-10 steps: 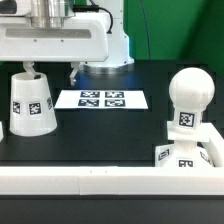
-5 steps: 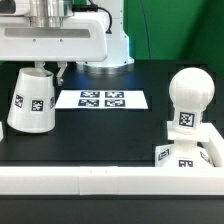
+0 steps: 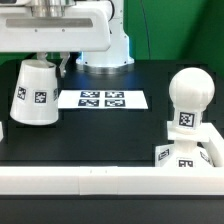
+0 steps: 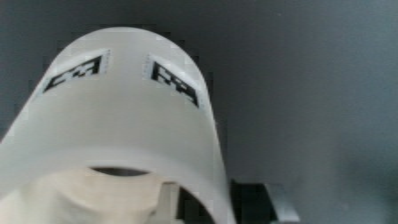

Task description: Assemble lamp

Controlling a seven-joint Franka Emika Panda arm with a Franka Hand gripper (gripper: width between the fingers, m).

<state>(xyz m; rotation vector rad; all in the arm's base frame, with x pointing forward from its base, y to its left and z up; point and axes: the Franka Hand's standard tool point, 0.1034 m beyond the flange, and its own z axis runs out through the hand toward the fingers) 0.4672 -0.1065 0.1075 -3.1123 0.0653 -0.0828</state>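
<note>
Tilting above the bench (image 3: pixel 100 135), the shade (image 3: pixel 34 93) hangs just beside the marker board (image 3: pixel 101 99), pinched at its top rim by the hand (image 3: pixel 48 62), whose fingers are mostly hidden. Well apart from that board, the bulb (image 3: pixel 189 100) stands on the base (image 3: pixel 186 158), which the frame edge cuts off.

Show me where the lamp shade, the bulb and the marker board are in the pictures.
shade (image 3: pixel 34 93): exterior view, its side wall by the marker.
bulb (image 3: pixel 190 88): exterior view, its round ball.
marker board (image 3: pixel 102 99): exterior view, its middle, among the tags.
</note>
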